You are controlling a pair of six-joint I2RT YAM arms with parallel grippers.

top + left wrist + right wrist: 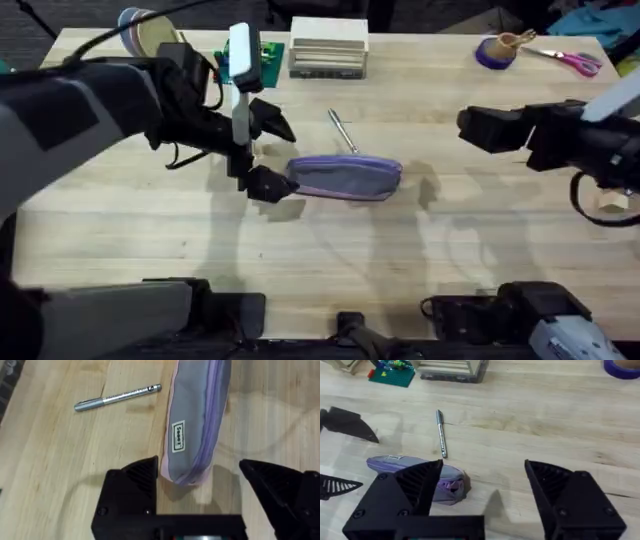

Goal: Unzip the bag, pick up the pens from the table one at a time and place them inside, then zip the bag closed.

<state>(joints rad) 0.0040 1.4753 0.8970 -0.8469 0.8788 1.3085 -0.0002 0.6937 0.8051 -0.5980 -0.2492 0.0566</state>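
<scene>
Task status: early stage. The pencil pouch (346,177) lies flat at the centre of the overhead frame on the butcher-block table (320,270). Its zipper line looks closed along the whole visible length in the left wrist view, so unzipping is judged not yet done. No pen is seen inside or being carried. Loading and final closing remain.

Nearest the arm bases, at frame bottom, the tabletop carries nothing of the task.

Middle band, left: the left gripper (270,155) sits at the pouch's left end, released, jaws spread wide to either side of that end. In the left wrist view the fingers flank the pouch end (192,435) without visibly pressing it. Middle band, right: the right gripper (482,485) hangs apart from the pouch's right end, jaws spread and holding nothing.

Just beyond the pouch, upper centre: one silvery-grey pen (344,131) lies on the wood, near the pouch but not touching it.

Far edge, left to right: a stack of round plates, a green block (255,58), a cream box (328,50), a purple ring-shaped item (494,50), pink-handled scissors (575,62).

Count: pouch, one. Pens visible, one. An orange pen cannot be identified anywhere. Grippers, two. Scissors, one pair. Box, one.
</scene>
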